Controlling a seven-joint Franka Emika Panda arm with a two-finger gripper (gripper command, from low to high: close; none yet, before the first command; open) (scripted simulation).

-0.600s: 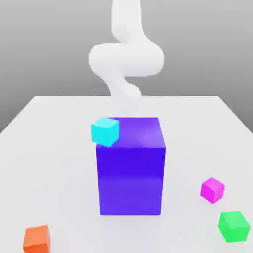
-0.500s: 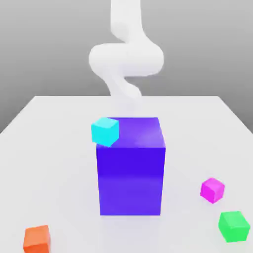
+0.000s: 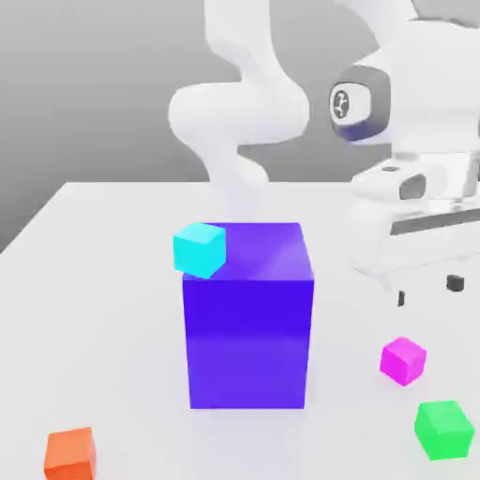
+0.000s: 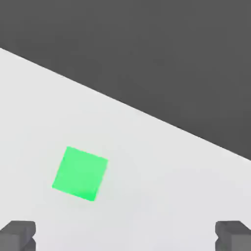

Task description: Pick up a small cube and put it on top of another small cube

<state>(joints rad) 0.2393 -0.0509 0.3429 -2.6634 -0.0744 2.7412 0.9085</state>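
From the exterior view's left I see the orange cube [image 3: 70, 452] at the near corner of the white table [image 3: 94, 281], well apart from everything else. Moving right, the cyan cube [image 3: 200, 249] sits against the upper left edge of the big blue block [image 3: 247, 319], which stands upright in the middle of the table; whether the cyan cube rests on the block or lies behind it I cannot tell. Behind the block the white arm [image 3: 239, 112] rises and bends over toward the exterior view's right. There my gripper [image 3: 428, 291] hangs above the table with its fingers spread wide and nothing between them; in the hand view the two dark fingertips [image 4: 17, 234] stand far apart. Just below it the pink cube [image 3: 403, 361] lies on the table, untouched. Nearest me on the right is the green cube [image 3: 444, 428], near the pink cube but apart from it.
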